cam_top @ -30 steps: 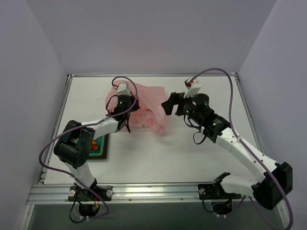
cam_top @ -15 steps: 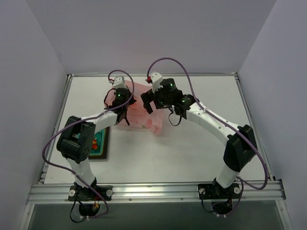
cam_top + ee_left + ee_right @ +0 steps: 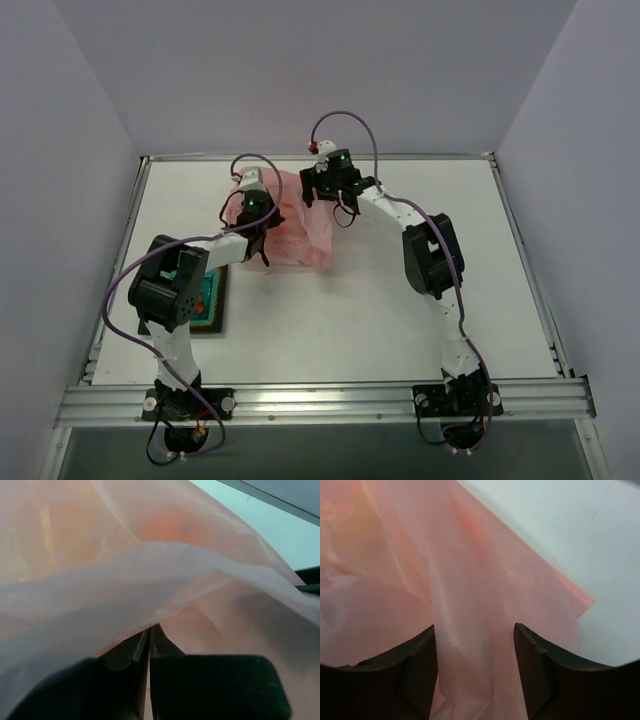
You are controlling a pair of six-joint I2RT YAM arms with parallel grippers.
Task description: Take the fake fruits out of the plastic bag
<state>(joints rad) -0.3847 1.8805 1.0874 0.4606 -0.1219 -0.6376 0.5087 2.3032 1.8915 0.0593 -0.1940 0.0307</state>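
Presently the left gripper (image 3: 150, 652) is pinching the plastic bag (image 3: 305, 225) between closed fingers; the right gripper (image 3: 475, 655) is standing open, straddling a pink fold.

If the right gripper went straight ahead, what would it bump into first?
The plastic bag. The right gripper is open, and a fold of the pink film lies between its fingers, so it would probably push into that first. What sits behind the film is hidden.
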